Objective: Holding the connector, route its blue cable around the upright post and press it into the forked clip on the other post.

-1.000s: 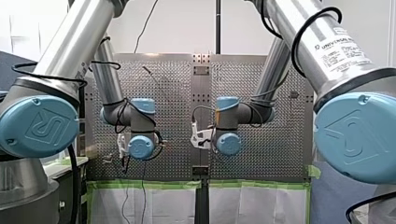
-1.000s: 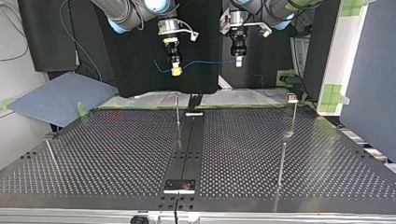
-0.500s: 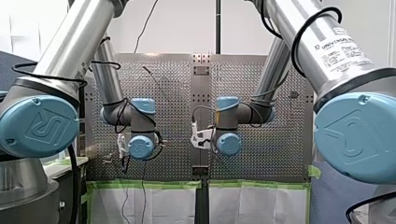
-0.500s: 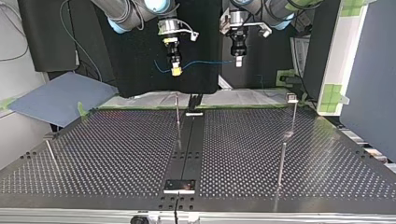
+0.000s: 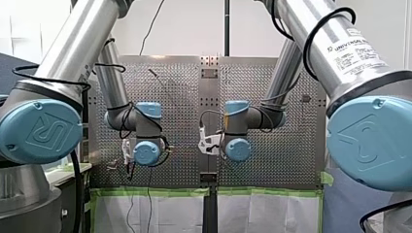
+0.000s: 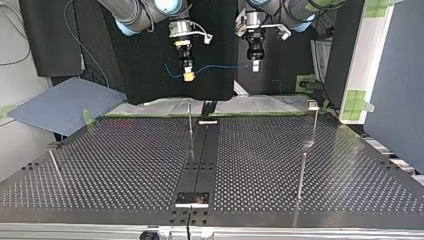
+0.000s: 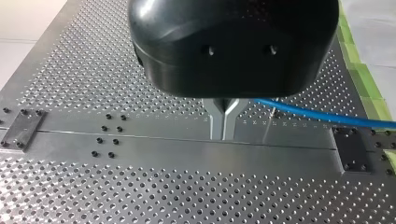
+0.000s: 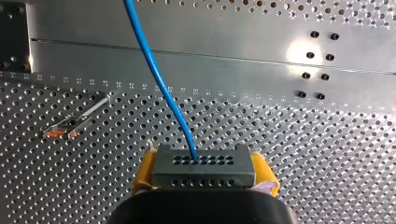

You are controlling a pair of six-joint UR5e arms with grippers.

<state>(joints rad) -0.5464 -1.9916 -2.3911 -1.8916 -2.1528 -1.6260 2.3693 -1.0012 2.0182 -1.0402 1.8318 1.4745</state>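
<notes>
In the top view both arms hang above the table's far edge. My right gripper (image 6: pixel 188 76), at that view's left, has yellow pads and is shut on the dark grey connector (image 8: pixel 203 172). The blue cable (image 6: pixel 220 67) runs level from the connector to my left gripper (image 6: pixel 255 66), whose metal fingers (image 7: pixel 217 122) are shut on it. In the left wrist view the cable (image 7: pixel 327 116) leaves sideways from the fingers. A thin upright post (image 6: pixel 190 120) stands under the right gripper. A post with a small head (image 6: pixel 313 115) stands at that view's right.
A shorter post (image 6: pixel 301 175) stands nearer the top view's right front, and a slanted pin (image 6: pixel 54 162) at its left. A dark strip (image 6: pixel 202 160) runs down the perforated table's middle. Ahead of the right gripper a thin post with orange marks (image 8: pixel 77 120) shows.
</notes>
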